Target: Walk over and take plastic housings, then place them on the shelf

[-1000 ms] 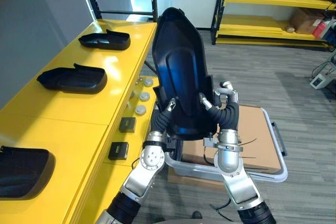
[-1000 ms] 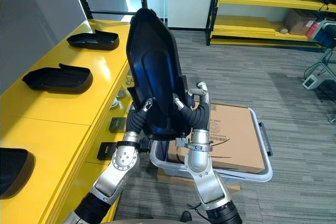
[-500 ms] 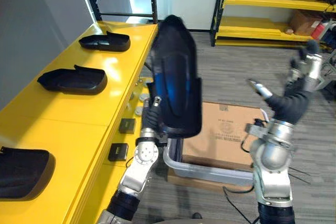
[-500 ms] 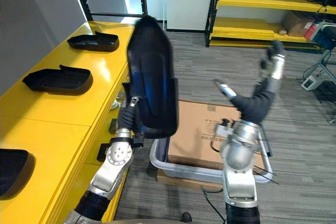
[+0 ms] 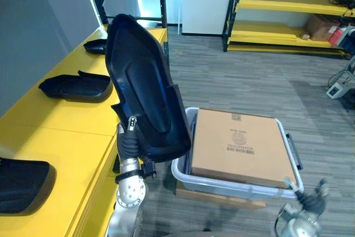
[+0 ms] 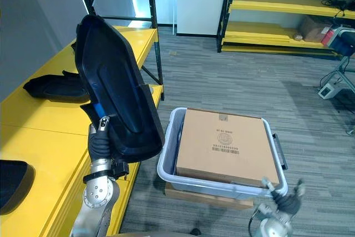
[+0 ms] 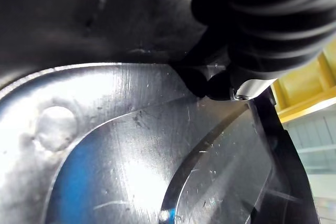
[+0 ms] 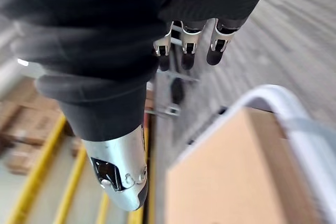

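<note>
Black plastic housing [image 5: 145, 95] stands upright, my left hand [image 5: 128, 138] grasping its base by the yellow shelf [image 5: 66, 120] edge; right hand [image 6: 284, 201] released.

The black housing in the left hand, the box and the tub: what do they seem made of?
The black housing, gripped by the left hand, looks like moulded plastic, smooth and semi-glossy: it reflects blue-white light and shows fine scratches. The box looks like matte brown cardboard, with printed marks. The tub seems pale grey plastic, with a rounded rim.
</note>
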You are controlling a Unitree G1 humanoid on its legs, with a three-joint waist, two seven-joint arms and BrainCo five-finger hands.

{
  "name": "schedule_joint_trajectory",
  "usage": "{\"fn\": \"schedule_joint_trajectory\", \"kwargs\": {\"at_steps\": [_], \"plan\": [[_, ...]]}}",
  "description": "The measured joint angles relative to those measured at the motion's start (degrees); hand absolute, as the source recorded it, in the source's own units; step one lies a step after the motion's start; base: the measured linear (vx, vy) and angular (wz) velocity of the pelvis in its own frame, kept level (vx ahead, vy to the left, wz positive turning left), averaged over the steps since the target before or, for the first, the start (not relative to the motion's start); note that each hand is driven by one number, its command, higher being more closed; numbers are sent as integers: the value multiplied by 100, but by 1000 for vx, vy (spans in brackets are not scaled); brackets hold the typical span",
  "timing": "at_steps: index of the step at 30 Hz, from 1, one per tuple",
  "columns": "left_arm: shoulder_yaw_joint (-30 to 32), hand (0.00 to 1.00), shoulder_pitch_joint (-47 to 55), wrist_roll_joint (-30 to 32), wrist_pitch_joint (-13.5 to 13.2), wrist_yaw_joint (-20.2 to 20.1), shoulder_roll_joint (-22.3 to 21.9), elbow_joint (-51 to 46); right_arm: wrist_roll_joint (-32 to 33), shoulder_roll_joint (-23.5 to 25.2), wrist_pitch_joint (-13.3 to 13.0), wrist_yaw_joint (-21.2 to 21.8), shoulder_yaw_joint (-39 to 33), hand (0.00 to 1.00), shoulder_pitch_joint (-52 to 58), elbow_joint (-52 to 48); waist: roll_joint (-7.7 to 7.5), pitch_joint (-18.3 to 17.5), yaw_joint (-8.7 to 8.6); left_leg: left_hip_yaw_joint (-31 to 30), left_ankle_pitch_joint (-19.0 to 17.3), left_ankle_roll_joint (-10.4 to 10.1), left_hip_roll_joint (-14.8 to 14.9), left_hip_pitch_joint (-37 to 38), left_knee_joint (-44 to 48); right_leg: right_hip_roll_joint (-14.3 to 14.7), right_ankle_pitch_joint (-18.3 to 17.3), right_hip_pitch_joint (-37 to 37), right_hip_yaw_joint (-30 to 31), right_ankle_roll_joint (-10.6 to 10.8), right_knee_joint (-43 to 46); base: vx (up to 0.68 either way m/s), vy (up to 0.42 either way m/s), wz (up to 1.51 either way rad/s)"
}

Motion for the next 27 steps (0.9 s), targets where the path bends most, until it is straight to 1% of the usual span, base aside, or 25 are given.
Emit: {"fn": "schedule_joint_trajectory", "kwargs": {"at_steps": [1, 2, 4, 6, 8, 10, 11, 12, 13, 14, 15, 16, 17, 18, 19, 20, 21, 22, 23, 24, 25, 26, 27], "plan": [[58, 100, 34, -2, -1, -1, -77, 0, 19, 34, 59, 67, 37, 0, -35, 430, 14, -9, 27, -36, 9, 11, 4, 1, 19, -1, -14, 12, -57, -27, 27, 81, -21, 19], [125, 100, 34, -3, -9, 11, -156, 0, 68, 53, 110, 152, 108, 0, -35, 651, 22, -13, 69, -85, 16, 16, 1, -4, 66, -9, -51, 13, -107, -36, 86, 84, -20, 22], [180, 100, 35, -53, -20, 29, -243, 0, 77, 52, 118, 230, 233, 0, -62, 882, 9, -6, 143, -131, 6, 1, -9, 3, 119, -25, -100, 71, -188, -31, 119, 77, -15, 33], [231, 100, 37, -114, -27, 35, -306, 0, 72, 63, 115, 242, 351, 0, -165, 1036, -28, 11, 192, -429, 7, 0, -81, -8, 164, -113, -280, 129, -482, -20, 299, 52, -11, 68], [234, 100, 42, -115, -31, 34, -354, 0, 67, 43, 111, 239, 420, 0, -236, 1161, -67, 32, 301, -628, 8, -2, -153, -16, 228, -197, -427, 161, -708, -2, 478, 33, 4, 78], [274, 100, 43, -171, -52, 38, -368, -14, 31, 26, 104, 231, 647, 0, -312, 1247, -144, 75, 339, -1075, 13, -9, -326, -116, 418, -372, -697, 200, -1162, 34, 805, 12, -1, 114], [271, 100, 45, -212, -63, 42, -371, -32, -8, 4, 102, 228, 714, 0, -359, 1304, -164, 91, 349, -1207, 15, -13, -379, -173, 496, -422, -767, 196, -1308, 51, 907, -9, -13, 141], [282, 100, 44, -238, -68, 67, -370, -96, -54, -14, 93, 221, 873, 0, -469, 1375, -195, 112, 391, -1566, 42, -55, -536, -373, 670, -558, -908, 176, -1712, 71, 1087, -10, -7, 128], [277, 100, 44, -240, -71, 70, -370, -143, -59, -15, 91, 216, 905, 0, -491, 1382, -211, 130, 438, -1614, 69, -96, -582, -451, 705, -621, -955, 150, -1855, 83, 1165, -49, 20, 159], [279, 100, 45, -247, -97, 83, -378, -247, -63, -27, 90, 206, 940, 0, -561, 1401, -207, 168, 455, -1413, -74, -146, -574, -648, 711, -727, -998, 113, -2179, 83, 1280, -91, 48, 148], [313, 100, 46, -274, -156, 134, -369, -369, -63, -23, 114, 147, 959, 0, -707, 1429, -185, 262, 465, -556, -212, -104, -275, -897, 818, -813, -1004, 130, -2534, 80, 1351, -119, 59, 152], [319, 100, 46, -275, -187, 169, -361, -418, -64, -32, 132, 98, 969, 0, -727, 1439, -203, 325, 449, -30, -247, -116, -82, -1019, 963, -858, -1005, 137, -2689, 82, 1386, -99, 75, 149], [333, 100, 47, -287, -284, 211, -368, -453, -68, -78, 134, 41, 970, 0, -732, 1518, -80, 385, 444, 1011, -264, -80, 395, -1254, 1303, -905, -1018, 197, -2994, 90, 1464, -52, 114, 142], [327, 100, 47, -301, -308, 274, -380, -498, -24, -98, 95, -120, 903, 0, -669, 1450, 59, 429, 435, 2213, -174, 64, 921, -1319, 1715, -1035, -1161, 283, -3315, 177, 1767, -20, 129, 122], [333, 100, 47, -312, -322, 290, -382, -499, -29, -110, 109, -136, 898, 0, -675, 1446, 63, 432, 432, 2321, -168, 66, 929, -1310, 1785, -1104, -1188, 291, -3344, 210, 1862, 4, 159, 99], [336, 100, 47, -324, -346, 310, -404, -500, -58, -191, 137, -118, 921, 0, -671, 1459, -2, 474, 413, 2391, -133, 210, 747, -1313, 1866, -1276, -1336, 304, -3456, 176, 2123, -2, 134, 62], [320, 100, 43, -323, -349, 301, -397, -500, -60, -227, 133, -100, 957, 0, -668, 1486, 5, 492, 395, 2284, -93, 242, 577, -1336, 1808, -1334, -1456, 321, -3456, 149, 2117, -26, 172, 116], [260, 100, -26, -325, -350, 292, -408, -483, -61, -243, 127, -44, 969, 0, -728, 1614, -17, 477, 324, 1847, 70, 259, 267, -1351, 1375, -1347, -1530, 355, -3488, 223, 2017, -75, 113, 172], [255, 100, -96, -326, -372, 282, -394, -472, -61, -149, 116, -10, 883, 0, -843, 1805, -132, 449, 195, 2194, -123, 392, 216, -1207, 1034, -1434, -1324, 531, -3853, 239, 1595, -49, 96, 189], [261, 100, -141, -325, -409, 284, -355, -473, -61, -135, 110, -6, 879, 0, -932, 1909, -157, 480, 154, 2383, -217, 477, 281, -1256, 1266, -1469, -1231, 633, -4060, 337, 1466, -21, 68, 150], [246, 100, -153, -372, -523, 299, -405, -466, -63, -239, 115, 0, 881, 0, -1100, 2049, 52, 537, 230, 2311, -157, 194, 509, -1172, 1466, -1374, -1177, 725, -4223, 444, 1455, 19, 108, 92], [304, 100, -270, -440, -558, 301, -350, -304, -66, -272, 100, 7, 885, 0, -1250, 2165, 92, 536, 297, 2263, -99, 95, 345, -1131, 1246, -1440, -1138, 758, -4201, 502, 1377, 3, 90, 60], [348, 100, -269, -451, -566, 305, -344, -265, -72, -266, 98, 11, 908, 0, -1351, 2239, 92, 534, 301, 2240, -53, 117, 259, -1086, 1132, -1451, -1076, 791, -4197, 545, 1293, -1, 116, 42]]}}
